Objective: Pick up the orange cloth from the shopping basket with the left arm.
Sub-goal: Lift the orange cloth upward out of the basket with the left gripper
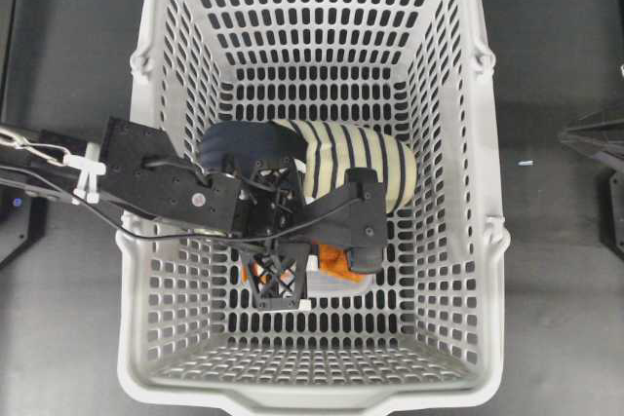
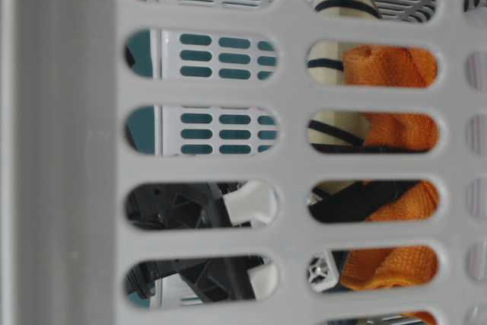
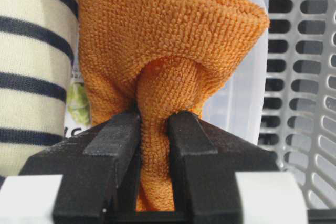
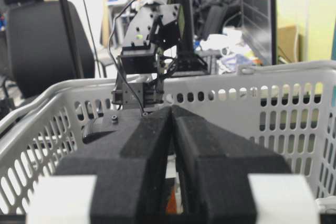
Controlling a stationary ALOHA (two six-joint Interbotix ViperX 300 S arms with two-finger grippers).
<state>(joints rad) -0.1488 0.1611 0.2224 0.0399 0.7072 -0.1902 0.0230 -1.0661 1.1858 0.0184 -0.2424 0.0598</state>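
The basket [image 1: 322, 377] takes up most of the dark bench [image 1: 68, 65], its slotted grey walls rising around everything inside. The left arm [image 1: 156, 187] is reached in over the basket's left wall and bent down to the floor near the middle. A striped slipper [image 1: 356, 168], cream with navy bands and a navy opening, is laid across the floor toward the far wall, just beyond the arm's wrist. A clear plastic container [image 3: 239, 93] is seen behind the cloth in the left wrist view. The cloth [image 3: 168, 51], orange and fuzzy, is bunched on the clear plastic container just nearside of the slipper and touching it. A fold of it is pinched between the fingers of the left tool [image 3: 155, 129], which are drawn in tight against the fabric. The right tool [image 4: 172, 145] is held outside the basket, over its rim, its fingers pressed together on nothing.
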